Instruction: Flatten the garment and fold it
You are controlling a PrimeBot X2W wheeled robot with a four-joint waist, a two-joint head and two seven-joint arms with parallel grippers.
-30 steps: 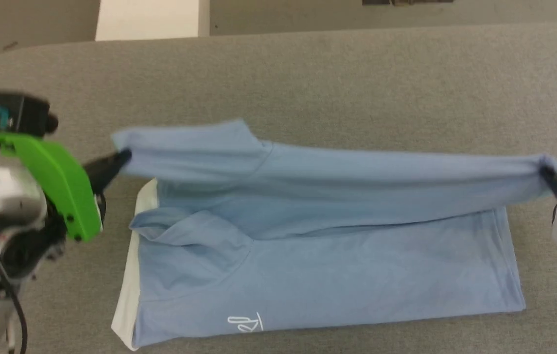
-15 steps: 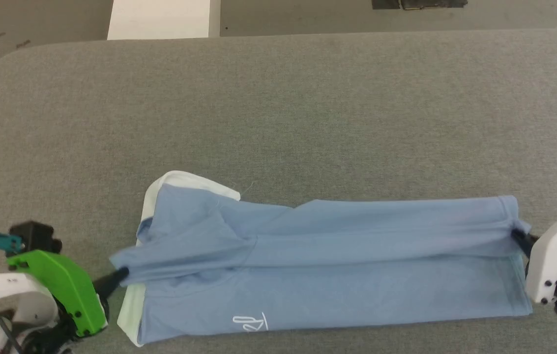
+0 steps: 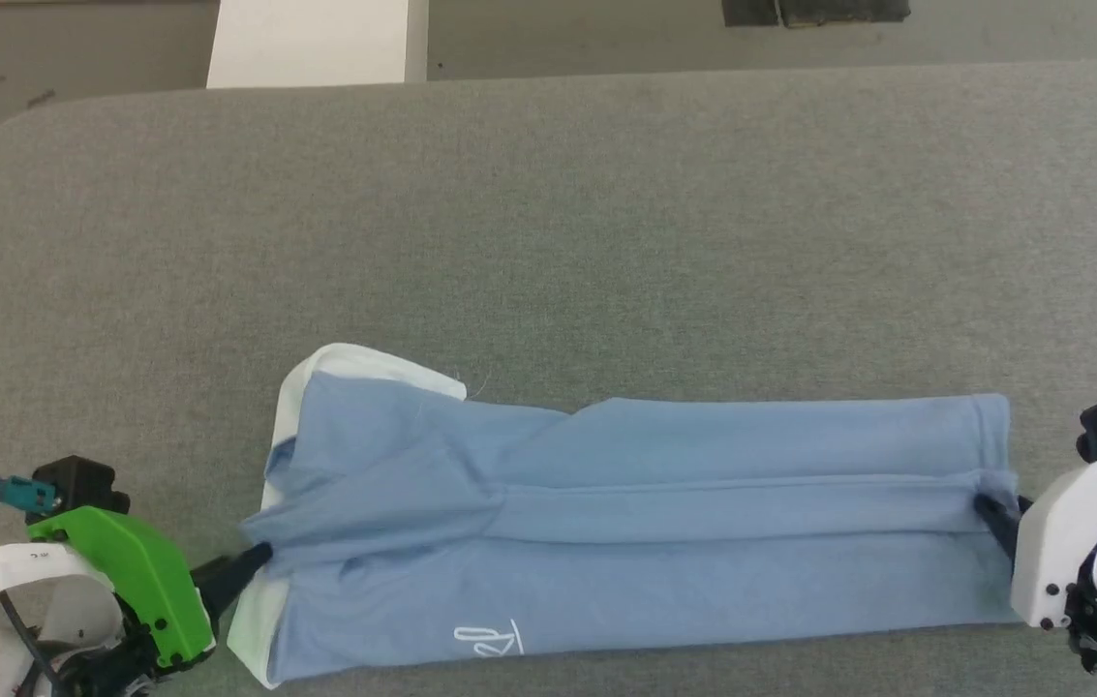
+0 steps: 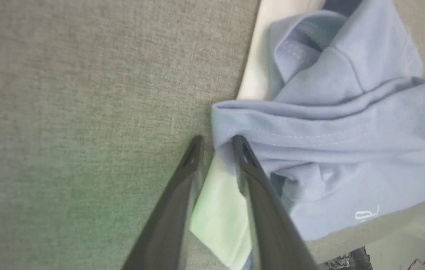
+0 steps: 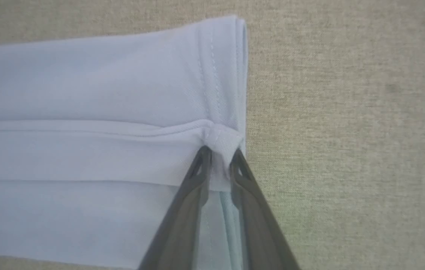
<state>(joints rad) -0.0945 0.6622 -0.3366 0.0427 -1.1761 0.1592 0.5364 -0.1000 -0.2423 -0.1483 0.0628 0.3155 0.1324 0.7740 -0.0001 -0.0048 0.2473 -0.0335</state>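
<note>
The garment [image 3: 655,542], a light blue polo shirt, lies folded lengthwise into a long band near the table's front edge, its white collar [image 3: 354,363] at the left and its white logo [image 3: 485,639] at the front. My left gripper [image 3: 262,554] is at the shirt's left end. In the left wrist view this gripper [image 4: 218,140] is open, with the folded sleeve edge of the garment [image 4: 347,131] just past its tips. My right gripper [image 3: 982,505] sits at the hem end. Its jaws [image 5: 220,152] stand slightly apart, a small bunch of the garment's [image 5: 84,93] hem lying between the tips.
The grey padded table [image 3: 548,242] stretches wide behind the shirt. A white block [image 3: 311,44] and a dark object [image 3: 814,10] lie beyond its far edge. The shirt's front side runs close to the table's near edge [image 4: 366,232].
Both grippers brought the shirt's lifted far edge down toward the front and laid it over the body, narrowing the shirt. Both pairs of jaws, shut on cloth before, have parted.
</note>
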